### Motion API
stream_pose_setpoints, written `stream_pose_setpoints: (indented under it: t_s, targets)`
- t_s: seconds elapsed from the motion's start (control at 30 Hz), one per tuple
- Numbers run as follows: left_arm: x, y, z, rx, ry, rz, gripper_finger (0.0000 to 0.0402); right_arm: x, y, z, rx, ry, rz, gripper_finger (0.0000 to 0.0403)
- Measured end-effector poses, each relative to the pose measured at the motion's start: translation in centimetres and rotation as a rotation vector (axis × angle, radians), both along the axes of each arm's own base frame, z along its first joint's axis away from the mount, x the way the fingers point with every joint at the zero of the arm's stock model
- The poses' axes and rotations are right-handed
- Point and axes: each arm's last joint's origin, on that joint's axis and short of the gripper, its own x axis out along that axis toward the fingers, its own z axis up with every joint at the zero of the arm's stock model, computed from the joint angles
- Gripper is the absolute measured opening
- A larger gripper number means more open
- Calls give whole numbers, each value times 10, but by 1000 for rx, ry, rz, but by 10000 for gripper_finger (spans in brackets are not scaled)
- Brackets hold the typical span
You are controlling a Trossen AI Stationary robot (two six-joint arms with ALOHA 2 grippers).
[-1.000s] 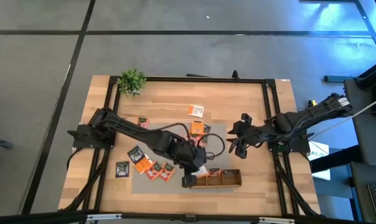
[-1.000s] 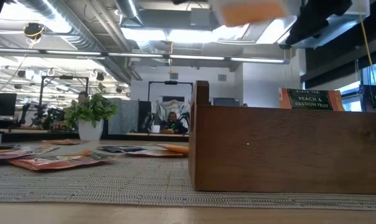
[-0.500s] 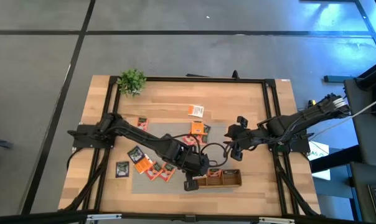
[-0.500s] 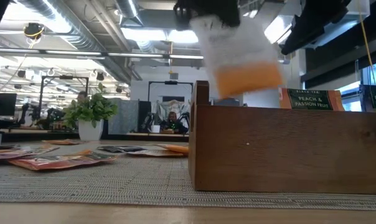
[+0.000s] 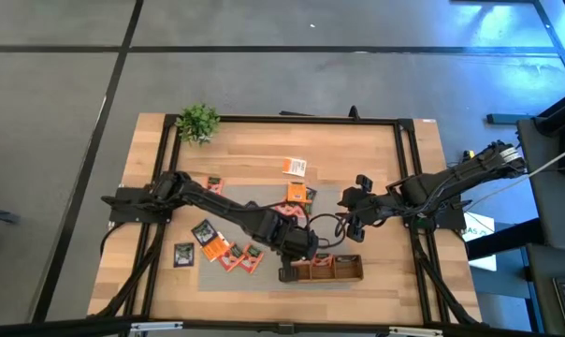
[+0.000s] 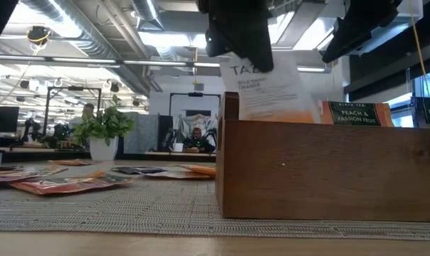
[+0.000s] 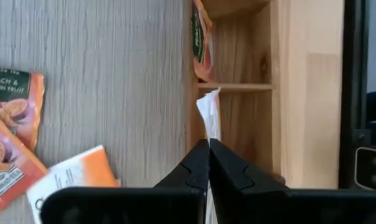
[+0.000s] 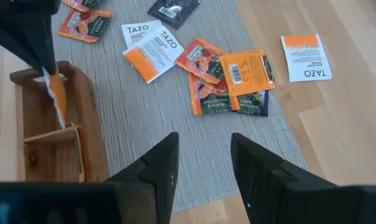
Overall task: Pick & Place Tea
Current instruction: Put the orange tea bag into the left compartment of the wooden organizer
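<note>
- Left gripper (image 7: 208, 149) pinched shut on a white-and-orange sachet (image 7: 210, 118), held upright over the end compartment of the wooden tray (image 5: 350, 273), at 6 o'clock on the table (image 5: 357, 150).
- Sachet's lower edge dipping below the tray wall in the low view, printed upper part still above the rim (image 6: 261, 85).
- Peach sachet (image 7: 199, 43) standing in the neighbouring compartment, beyond a thin wooden divider.
- Right gripper (image 8: 203, 155) hovering above the grey mat (image 8: 175, 124), jaws apart and holding nothing, at 12 o'clock from the tray's far side.
- Loose sachets spread flat on the mat: a cluster of orange and peach ones (image 8: 228, 78) with a white-and-orange one (image 8: 152, 46) beside it; more at 9 o'clock from the tray (image 5: 228, 251).
- One white-and-orange sachet (image 8: 305, 57) lying off the mat on bare wood.
- Small potted plant (image 5: 197, 122) at the 11 o'clock corner of the table.
</note>
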Motion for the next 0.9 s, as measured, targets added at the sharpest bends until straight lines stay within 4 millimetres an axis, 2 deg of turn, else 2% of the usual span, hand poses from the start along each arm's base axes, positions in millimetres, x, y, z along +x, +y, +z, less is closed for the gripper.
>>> stream_pose_setpoints:
  t_s: [0.4,0.9]
  targets:
    - [1,2,1,-41,8,-19,3,-2,-1,-2,-12,26,3,149]
    - [0,4,1,-5,4,-3,3,-2,-1,-2,-10,26,1,149]
